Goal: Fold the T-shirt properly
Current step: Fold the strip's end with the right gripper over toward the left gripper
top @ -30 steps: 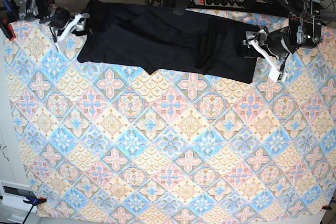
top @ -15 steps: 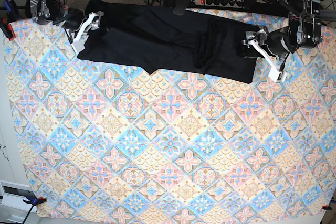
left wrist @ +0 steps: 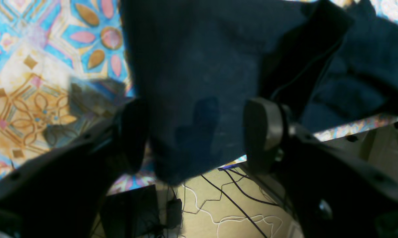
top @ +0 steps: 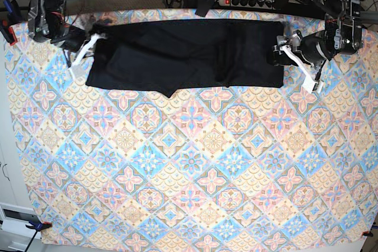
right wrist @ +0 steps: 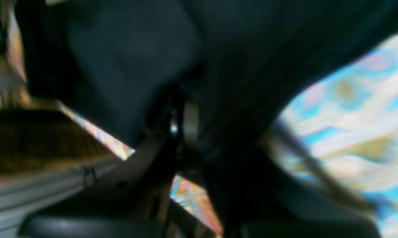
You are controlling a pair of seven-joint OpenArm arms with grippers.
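1. Bench point(top: 189, 163) under a patterned cloth of pink, blue and tan tiles. Against the earlier base views more cloth shows along the far edge, because the T-shirt point(top: 183, 54) has been drawn in and now lies as a tidier dark band across the far part of the bench, its ends no longer trailing over the far rim.
2. T-shirt: flat for the most part, with a bunched fold right of centre and a small point dipping from the near hem.
3. Right gripper point(top: 93, 38), at the base view's left: it has shifted from beside the cloth onto the shirt's end corner. Jaws clenched on the T-shirt point(right wrist: 126, 56); its wrist view is blurred, showing dark fabric pressed around the closed tips.
4. Left gripper point(left wrist: 194, 132), at the base view's right: unmoved, jaws spread wide, a strip of the T-shirt point(left wrist: 192, 76) lying between them, neither pad visibly pressing it.
5. Beyond the far rim: a power strip point(top: 251, 1) and loose cables point(left wrist: 232, 205) on the floor.
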